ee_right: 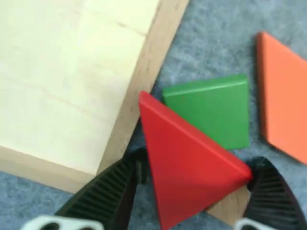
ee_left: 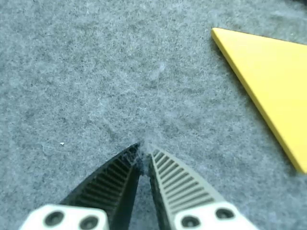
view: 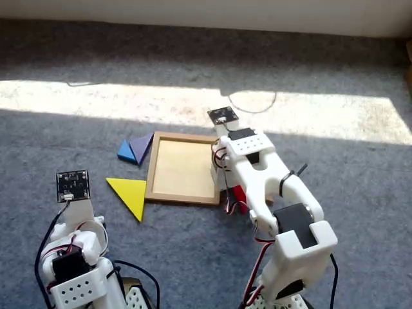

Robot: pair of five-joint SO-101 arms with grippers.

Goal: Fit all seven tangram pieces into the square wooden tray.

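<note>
Red triangle [ee_right: 182,153] loose between the open fingers of the right claw [ee_right: 199,165], seen from the right wrist, lying just outside the wooden tray [ee_right: 144,81] near one of its corners. One tip aimed ahead of the claw, just overlapping the tray's rim; long axis running from that tip back toward the fingers. Green piece [ee_right: 216,108] just ahead, seemingly tucked partly under the red edge; orange piece [ee_right: 283,96] further out, on the side away from the tray. Likely trouble: tip snagging on the rim as the fingers close, or twisting in a grip that bears on a slanted edge and a corner. Could also shove the green piece.

From the left wrist: left claw [ee_left: 144,155] pressed almost together, gripping nothing, over the grey carpeted tabletop [ee_left: 96,72]. Yellow triangle [ee_left: 273,81] ahead and off to one side, apart from the tips.

From above: tray floor bare. Yellow triangle, blue triangle [view: 126,152] and purple triangle [view: 143,147] across the tray from the right claw, yellow nearest the left claw.
</note>
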